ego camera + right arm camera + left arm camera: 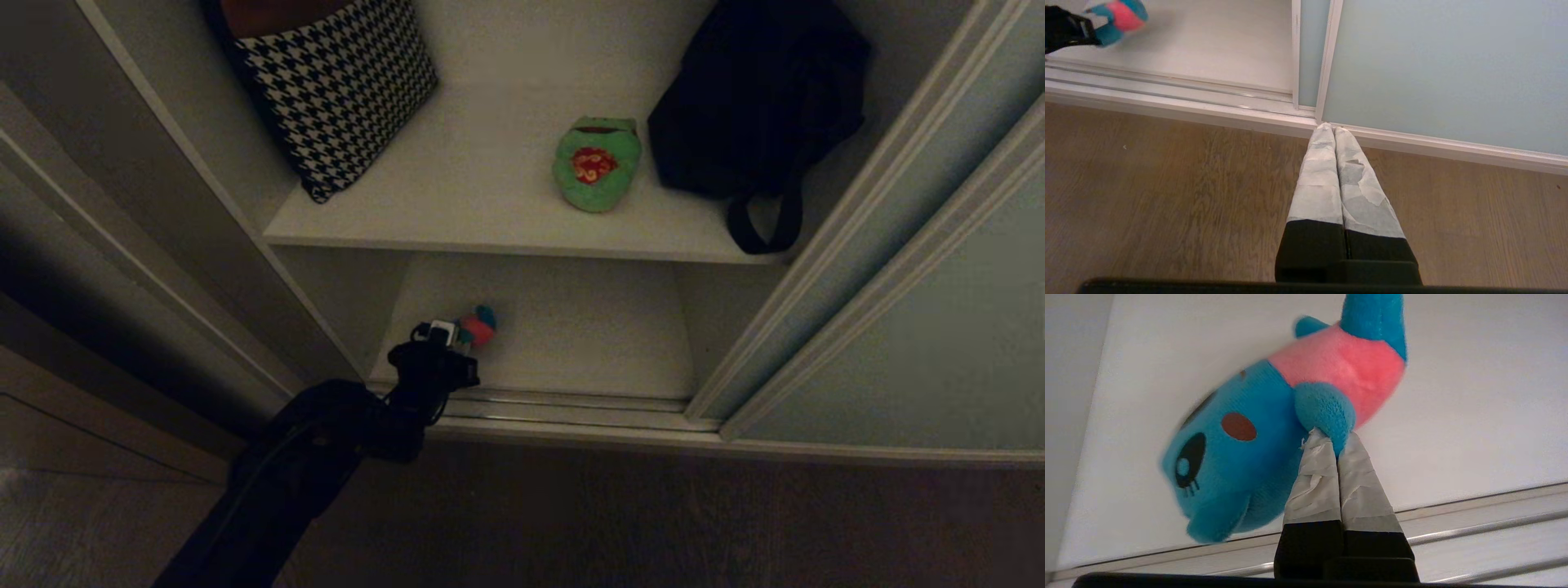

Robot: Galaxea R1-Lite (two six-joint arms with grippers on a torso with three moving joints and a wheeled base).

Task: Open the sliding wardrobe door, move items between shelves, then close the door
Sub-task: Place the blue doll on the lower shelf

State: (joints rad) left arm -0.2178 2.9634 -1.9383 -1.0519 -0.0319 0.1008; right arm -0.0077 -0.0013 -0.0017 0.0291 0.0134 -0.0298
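One claw at work – left claw [1337, 451] pinching teal-blue toy [1257, 433] limb

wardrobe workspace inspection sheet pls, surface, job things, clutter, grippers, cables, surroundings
surface: white upper shelf and white lower shelf, both lying exposed.
job's things: rounded green soft toy with red mark lies on the upper shelf; teal-blue and pink plush toy hangs pinched by one small limb, at the lower shelf's front; pale grey-green sliding door pushed aside to the right.
clutter: black-and-white houndstooth cushion and black fabric bag on the upper shelf.
grippers: left gripper shut on the plush toy; right gripper shut, holding nothing, pointing at the floor rail.
cables: nothing seen.
surroundings: brown wood-grain floor.
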